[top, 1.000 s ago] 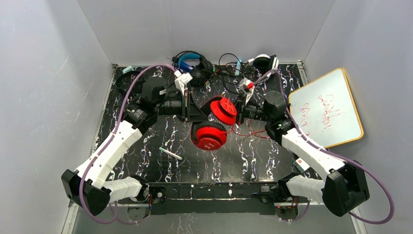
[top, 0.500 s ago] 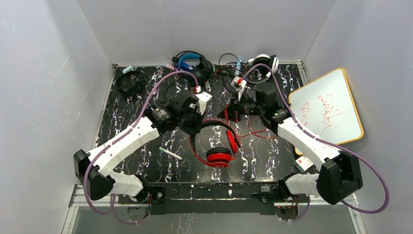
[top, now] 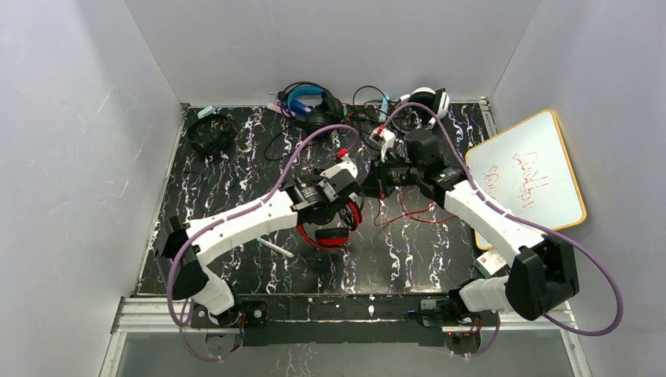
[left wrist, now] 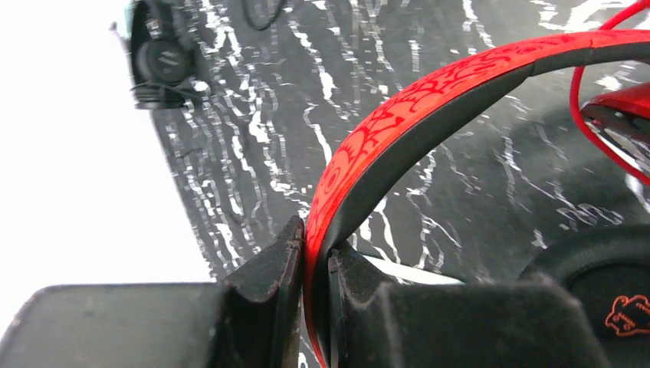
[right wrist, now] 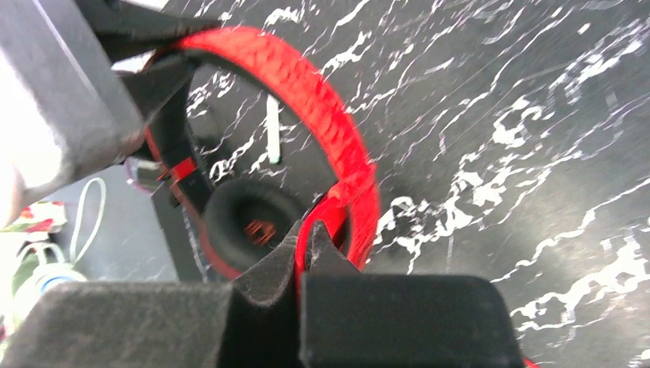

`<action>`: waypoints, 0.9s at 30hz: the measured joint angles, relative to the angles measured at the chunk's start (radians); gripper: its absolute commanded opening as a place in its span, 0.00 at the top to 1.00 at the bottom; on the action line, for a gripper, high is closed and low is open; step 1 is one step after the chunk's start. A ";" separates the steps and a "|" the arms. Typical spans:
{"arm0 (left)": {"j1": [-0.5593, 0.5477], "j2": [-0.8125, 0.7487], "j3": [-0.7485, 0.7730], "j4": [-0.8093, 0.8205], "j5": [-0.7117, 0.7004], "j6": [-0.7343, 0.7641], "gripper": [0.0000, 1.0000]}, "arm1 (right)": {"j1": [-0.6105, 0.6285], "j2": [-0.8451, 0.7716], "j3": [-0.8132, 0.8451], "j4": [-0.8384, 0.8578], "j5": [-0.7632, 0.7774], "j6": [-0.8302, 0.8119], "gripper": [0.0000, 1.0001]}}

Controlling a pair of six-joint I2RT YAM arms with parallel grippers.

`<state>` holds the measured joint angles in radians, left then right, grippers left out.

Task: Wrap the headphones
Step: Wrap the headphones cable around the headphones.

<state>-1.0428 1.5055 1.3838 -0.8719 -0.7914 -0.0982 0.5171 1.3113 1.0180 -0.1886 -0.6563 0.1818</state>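
Note:
The glossy red headphones [top: 328, 229] hang over the middle of the black marbled mat. My left gripper [top: 345, 198] is shut on their red patterned headband [left wrist: 398, 126]. My right gripper [top: 369, 182] is just right of it, shut on the thin red cable [right wrist: 303, 234], which trails in loops on the mat [top: 408, 210]. The right wrist view shows the headband [right wrist: 306, 84] and a black ear pad [right wrist: 245, 218] right in front of the jaws. A black pair with a blue headband [top: 302, 100] and an all-black pair [top: 208, 133] lie at the back.
A white-and-black headset [top: 428, 98] and tangled black cables [top: 365, 118] lie at the back edge. A white pen [top: 275, 247] lies on the mat left of the red headphones. A whiteboard [top: 526, 173] leans at the right. Grey walls enclose the mat.
My left arm has come down, carrying the red headphones by the headband and turning them. My right gripper has moved slightly down with the red cable.

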 measured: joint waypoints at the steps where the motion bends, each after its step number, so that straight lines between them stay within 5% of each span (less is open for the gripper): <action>1: 0.000 0.021 0.000 0.000 -0.041 -0.003 1.00 | 0.000 0.011 0.001 -0.011 -0.013 0.008 0.99; 6: 0.000 0.063 0.009 -0.003 -0.159 -0.051 1.00 | 0.000 0.047 0.000 -0.046 -0.122 0.096 0.99; 11: 0.000 0.060 0.037 0.010 -0.172 -0.198 1.00 | 0.000 0.027 -0.088 0.150 -0.246 0.331 0.91; 20: 0.000 0.054 0.021 0.019 -0.191 -0.649 1.00 | 0.000 -0.076 -0.218 0.358 -0.234 0.575 0.88; 27: 0.025 0.023 -0.022 0.101 -0.160 -0.785 1.00 | 0.018 -0.128 -0.270 0.421 -0.204 0.620 0.88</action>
<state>-1.0176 1.5288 1.3617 -0.7708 -0.9512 -0.8829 0.5350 1.1831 0.7483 0.2321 -0.8600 0.8013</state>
